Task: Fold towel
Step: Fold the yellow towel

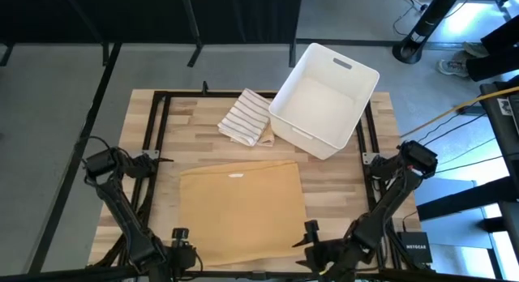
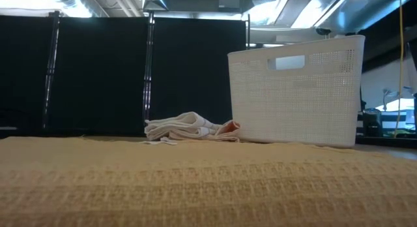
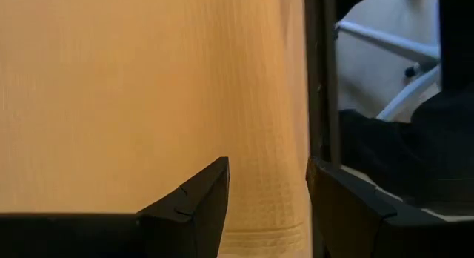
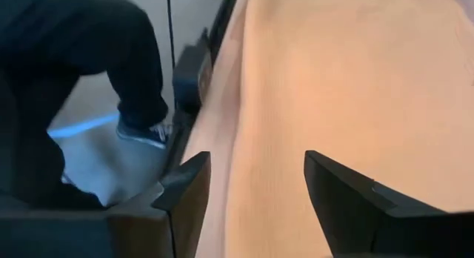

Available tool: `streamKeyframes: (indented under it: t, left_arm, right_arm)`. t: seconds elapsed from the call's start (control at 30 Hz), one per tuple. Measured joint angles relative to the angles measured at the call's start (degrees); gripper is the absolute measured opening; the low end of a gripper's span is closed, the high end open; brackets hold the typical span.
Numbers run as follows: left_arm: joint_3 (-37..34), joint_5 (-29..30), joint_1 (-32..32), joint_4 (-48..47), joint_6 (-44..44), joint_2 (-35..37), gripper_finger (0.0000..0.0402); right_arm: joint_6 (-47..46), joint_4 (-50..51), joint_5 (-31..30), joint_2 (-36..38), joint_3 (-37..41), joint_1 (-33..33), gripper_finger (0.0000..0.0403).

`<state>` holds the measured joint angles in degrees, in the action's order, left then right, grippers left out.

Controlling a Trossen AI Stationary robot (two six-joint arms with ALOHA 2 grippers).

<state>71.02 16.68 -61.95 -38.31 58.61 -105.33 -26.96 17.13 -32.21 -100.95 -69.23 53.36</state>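
A tan waffle-weave towel (image 1: 241,209) lies spread flat on the wooden table, and its near edge reaches the table's near edge. It fills the foreground of the low view (image 2: 195,188). My left gripper (image 1: 185,248) is at the towel's near left corner, open. In its wrist view the hemmed edge of the towel (image 3: 270,232) lies between the fingers of the left gripper (image 3: 266,169). My right gripper (image 1: 310,240) is at the near right corner, open. In its wrist view the right gripper (image 4: 258,158) has the towel's near edge (image 4: 237,139) between its fingers. My left gripper has a finger on either side of the towel's hemmed edge strip (image 3: 270,232), coming down from above. I cannot tell whether they touch it. My right gripper stands likewise about the towel's edge (image 4: 237,139). Touch cannot be told.
A white perforated basket (image 1: 324,100) stands tilted at the far right of the table (image 2: 296,90). A folded striped cloth (image 1: 247,117) lies just left of it (image 2: 186,128). A black frame rail (image 1: 154,136) rims the table. A person's leg and shoe (image 4: 141,132) show beyond the near edge.
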Motion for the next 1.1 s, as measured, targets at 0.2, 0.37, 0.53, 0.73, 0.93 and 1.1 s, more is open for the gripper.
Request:
streamKeyframes:
  t: [0.2, 0.37, 0.53, 0.73, 0.93, 1.1]
  left_arm:
    - [-0.02, -0.02, 0.53, 0.15, 0.12, -0.43, 0.0173]
    - [-0.05, -0.01, 0.56, -0.16, -0.89, -0.82, 0.0173]
    - [-0.62, -0.06, 1.37, -0.37, -1.24, -2.01, 0.0172]
    - [-0.63, -0.17, 1.42, -1.38, -1.18, -2.05, 0.0172]
    - [-1.66, -0.19, 1.42, -0.07, -0.67, -2.05, 0.0172]
    - [-1.81, -5.28, 1.70, -0.33, -0.70, -1.75, 0.0172]
  right_arm:
    - [0.72, 0.88, 1.74, -3.79, 0.00, -1.03, 0.0216]
    - [1.86, 3.68, 0.87, -6.64, 0.01, -1.00, 0.0216]
    - [1.84, 5.61, 0.47, -8.19, 0.00, -1.00, 0.0216]
    - [1.92, 6.06, 0.30, -8.17, 0.00, -0.91, 0.0216]
    - [1.94, 7.58, 0.31, -8.36, 0.00, -1.26, 0.0216]
    - [1.95, 7.54, 0.82, -8.36, 0.00, -1.26, 0.0216]
